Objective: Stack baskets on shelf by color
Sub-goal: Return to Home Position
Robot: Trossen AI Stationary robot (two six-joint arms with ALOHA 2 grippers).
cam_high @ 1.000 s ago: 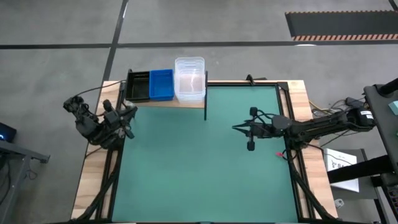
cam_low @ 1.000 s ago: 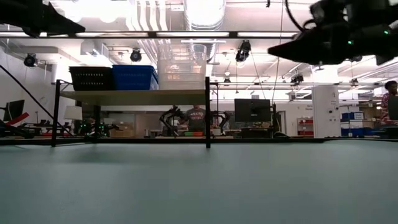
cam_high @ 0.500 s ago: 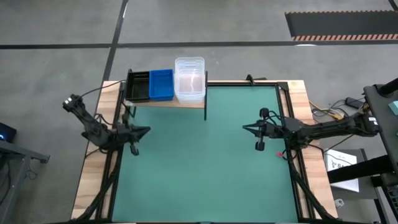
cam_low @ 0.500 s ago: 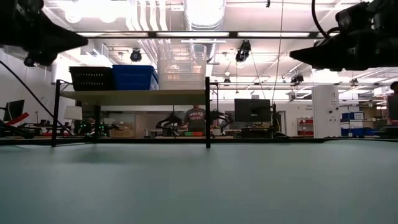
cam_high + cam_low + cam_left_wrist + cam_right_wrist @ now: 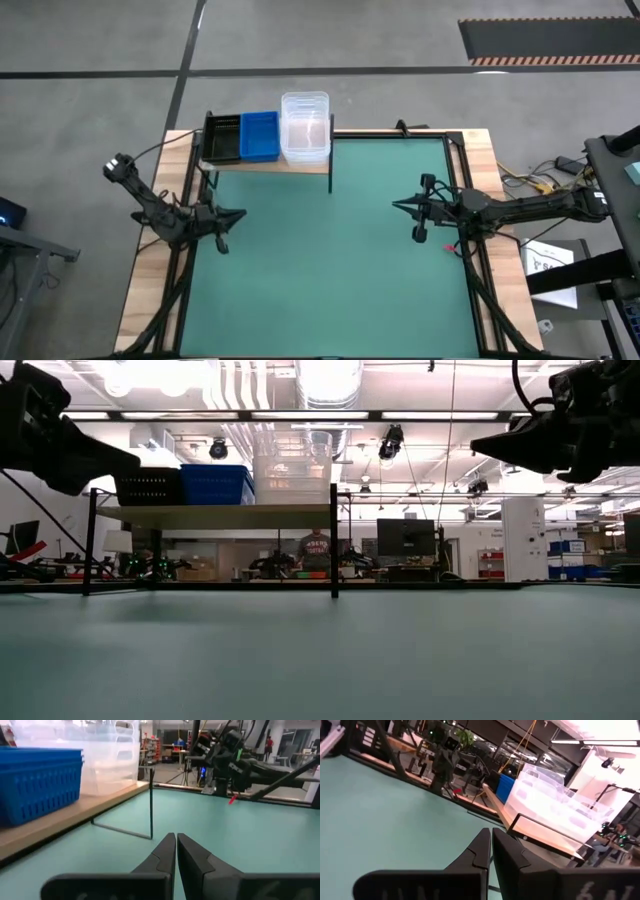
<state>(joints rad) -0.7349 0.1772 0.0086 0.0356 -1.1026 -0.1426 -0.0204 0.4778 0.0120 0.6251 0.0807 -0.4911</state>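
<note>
Shelf (image 5: pixel 265 165): upper left of the high view, set on the counter (image 5: pixel 330 280). Three stacks are carried on it: black baskets (image 5: pixel 222 138) leftmost, blue baskets (image 5: pixel 260 136) in the middle, clear baskets (image 5: pixel 305 127) rightmost.
Left pincer (image 5: pixel 236 213): mid-left, closed, nothing held.
Right pincer (image 5: pixel 400 205): mid-right, closed, nothing held.
Step judged: sorting complete, return to rest.
Next move: both arms to be folded back; no grasp is called for.

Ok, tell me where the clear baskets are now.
In the high view the clear baskets sit stacked at the right end of the shelf, beside the blue baskets.
</note>
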